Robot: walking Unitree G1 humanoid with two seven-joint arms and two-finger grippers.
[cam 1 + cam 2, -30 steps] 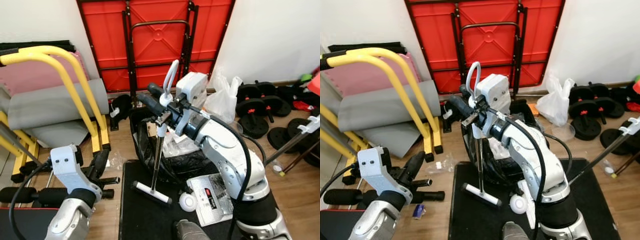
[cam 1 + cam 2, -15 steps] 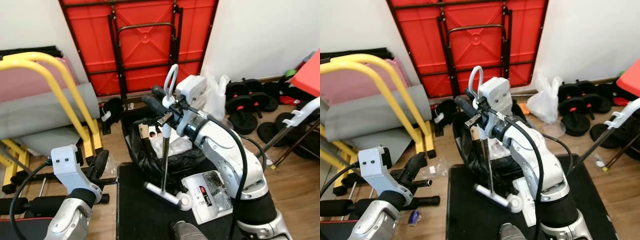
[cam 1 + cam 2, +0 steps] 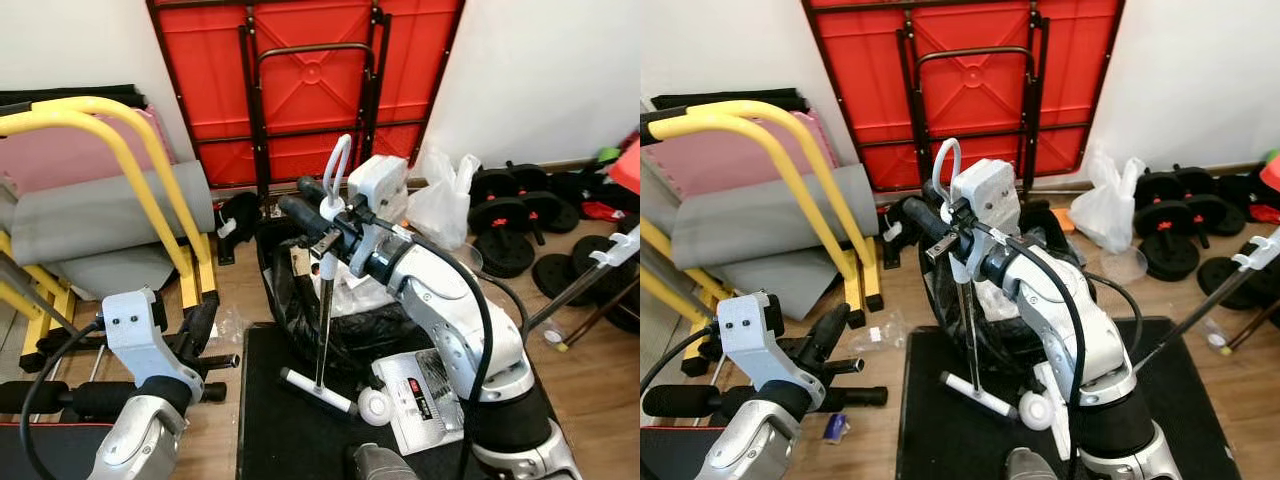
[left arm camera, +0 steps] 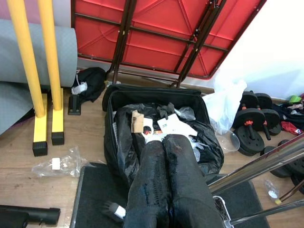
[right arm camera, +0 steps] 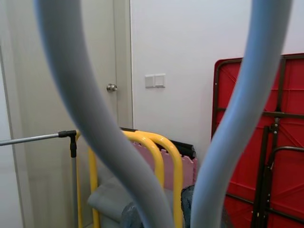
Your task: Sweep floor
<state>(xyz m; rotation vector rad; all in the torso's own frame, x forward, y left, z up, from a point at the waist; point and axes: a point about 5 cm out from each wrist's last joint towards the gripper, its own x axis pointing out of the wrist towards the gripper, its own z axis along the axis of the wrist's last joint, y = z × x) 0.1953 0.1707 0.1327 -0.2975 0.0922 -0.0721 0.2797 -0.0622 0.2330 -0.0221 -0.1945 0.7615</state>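
Right gripper (image 3: 318, 212) pinches broom (image 3: 321, 320) handle top, head on black mat (image 3: 265, 430) centre. Left gripper (image 3: 205, 328) fingers pressed together, idle near-left. Plastic scrap (image 3: 878, 334) on floor left: sweeping seems barely begun.

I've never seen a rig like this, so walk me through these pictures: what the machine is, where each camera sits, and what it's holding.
It is a walking humanoid robot with two silver arms. The two wide pictures come from cameras in its head, looking down; the other two sit on its wrists. The right gripper is shut on a thin broom handle with a grey loop on top; the broom's white foot rests on a black mat. The left gripper hangs idle, shut. Behind stand an open black bag, a red folded table and dumbbells.
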